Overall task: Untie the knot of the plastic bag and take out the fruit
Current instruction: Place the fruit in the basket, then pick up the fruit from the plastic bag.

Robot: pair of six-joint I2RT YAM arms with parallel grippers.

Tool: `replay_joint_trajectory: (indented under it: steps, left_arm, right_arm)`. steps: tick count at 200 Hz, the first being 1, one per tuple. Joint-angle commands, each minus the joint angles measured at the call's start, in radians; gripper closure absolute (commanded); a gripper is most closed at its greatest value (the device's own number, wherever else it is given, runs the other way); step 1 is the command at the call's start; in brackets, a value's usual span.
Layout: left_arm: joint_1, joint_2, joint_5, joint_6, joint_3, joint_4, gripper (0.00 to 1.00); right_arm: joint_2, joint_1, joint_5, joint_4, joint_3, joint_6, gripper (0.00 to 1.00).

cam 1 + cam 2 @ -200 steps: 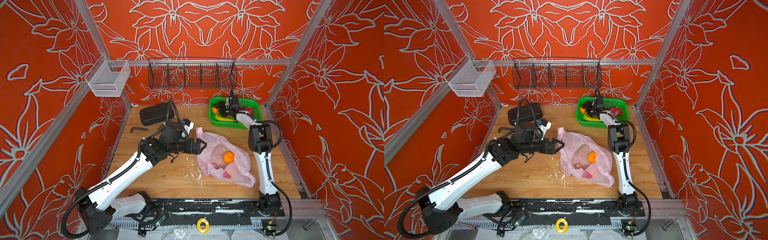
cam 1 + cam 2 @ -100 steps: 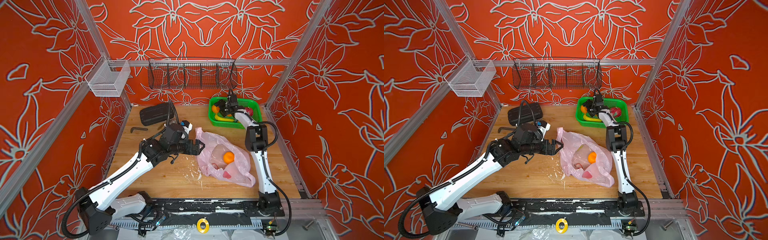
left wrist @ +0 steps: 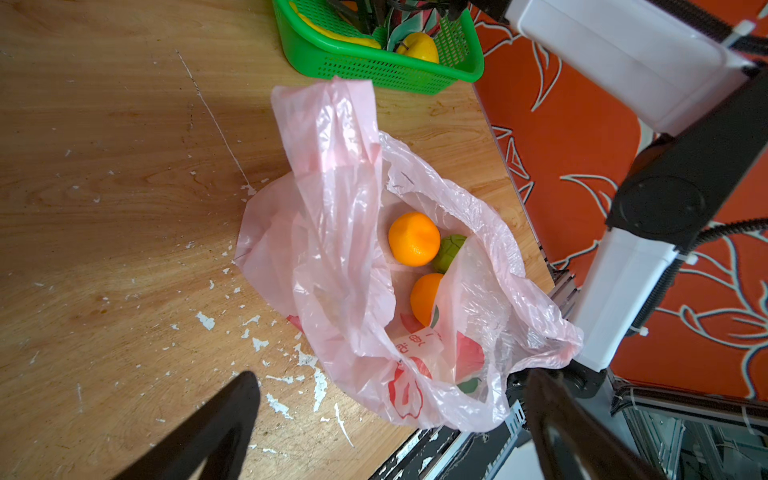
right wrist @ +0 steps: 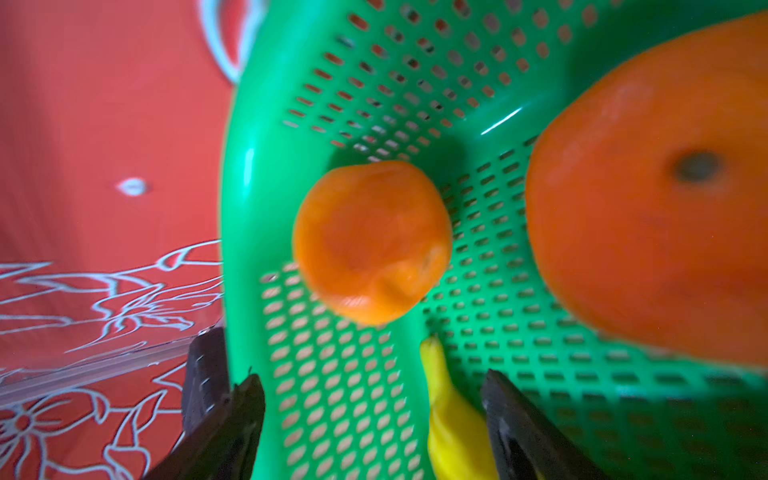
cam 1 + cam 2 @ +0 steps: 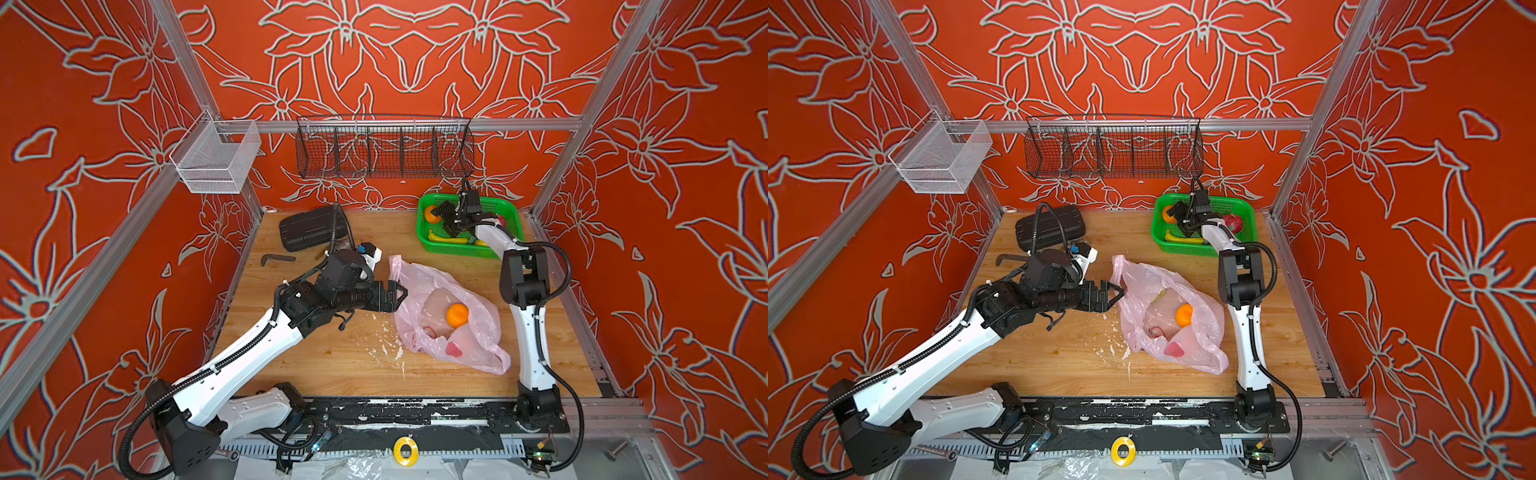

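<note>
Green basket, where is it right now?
In both top views the green basket sits at the far right corner of the table, beyond the pink bag, with the right gripper over it.

The plastic bag (image 3: 336,232) is thin, crinkly, glossy film; the table (image 3: 104,166) matt, scuffed wood; the basket (image 3: 386,72) glossy perforated plastic.

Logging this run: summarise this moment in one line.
left gripper open by plastic bag | right gripper open over green basket | oranges in bag

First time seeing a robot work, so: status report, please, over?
Left claw open, empty, beside the plastic bag. Right claw open over green basket, orange below it. Bag untied, two oranges inside. Nothing blocking.
</note>
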Motion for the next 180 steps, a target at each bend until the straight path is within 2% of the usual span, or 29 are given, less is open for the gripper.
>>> replay_joint_trajectory:
  steps: [1,51,79,128,155,180]
  left_arm:
    - [-0.004,-0.018,-0.023,-0.026,-0.005,-0.016,0.02]
    - [-0.004,-0.006,-0.009,-0.042,-0.013,-0.02,0.02]
    - [-0.004,-0.001,-0.014,-0.036,-0.023,-0.024,0.02]
    - [-0.005,0.049,-0.022,-0.001,-0.045,-0.004,0.01]
    - [-0.004,0.07,0.019,0.011,-0.061,0.019,0.07]
    - [-0.004,0.08,0.054,0.0,-0.087,0.038,0.09]
  right_arm:
    - [-0.141,-0.012,0.009,0.049,-0.083,-0.038,0.16]
    - [-0.433,-0.014,-0.004,0.051,-0.338,-0.168,0.16]
    - [-0.591,-0.014,-0.02,-0.035,-0.429,-0.295,0.15]
    - [-0.908,0.006,-0.075,-0.289,-0.558,-0.574,0.18]
    - [-1.082,0.066,-0.057,-0.417,-0.631,-0.667,0.18]
    - [-1.203,0.175,-0.007,-0.515,-0.682,-0.697,0.19]
